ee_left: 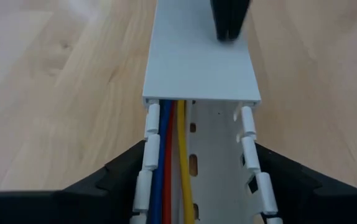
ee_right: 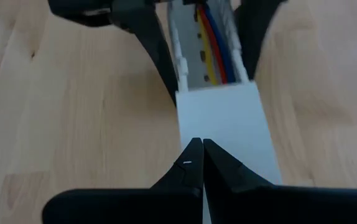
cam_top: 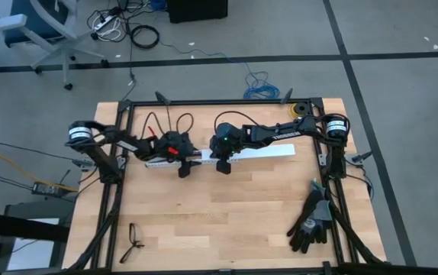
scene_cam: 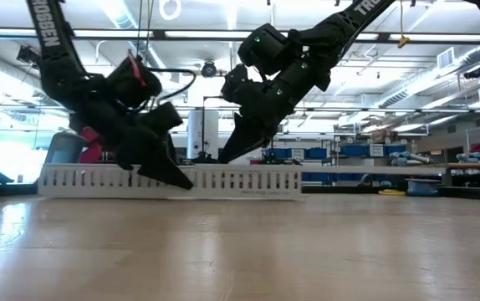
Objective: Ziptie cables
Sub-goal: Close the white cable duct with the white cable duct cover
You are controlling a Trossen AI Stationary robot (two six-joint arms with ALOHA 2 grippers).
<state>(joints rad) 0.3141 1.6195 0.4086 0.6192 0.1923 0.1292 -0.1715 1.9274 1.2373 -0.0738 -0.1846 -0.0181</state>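
A white slotted duct [cam_top: 268, 151] lies across the far half of the wooden table. A flat white cover [ee_left: 200, 62] closes its right part. In the uncovered left part run thin cables [ee_left: 172, 162]: blue, red and yellow. My left gripper [ee_left: 200, 149] is open, one finger on each side of the uncovered duct, just short of the cover's end. My right gripper [ee_right: 197, 144] is shut, its tips on the cover near that same end. I see no ziptie in these views. My left gripper's fingers [ee_left: 119, 180] stand close against the duct's slotted walls; I cannot tell whether they touch. My right gripper presses its shut fingertips down on the cover's flat top [ee_right: 219, 134], near the cover's left end. It comes slanting down from the table's right, along the duct. The duct rests flat on the table.
Black gloves [cam_top: 310, 221] lie at the near right corner. A thin black looped thing [cam_top: 133, 241] lies near the front left. A black frame [cam_top: 219, 101] runs round the table, with a yellow roll [cam_top: 301, 109] at the far right. Bare wood [cam_top: 219, 221] spans the near half.
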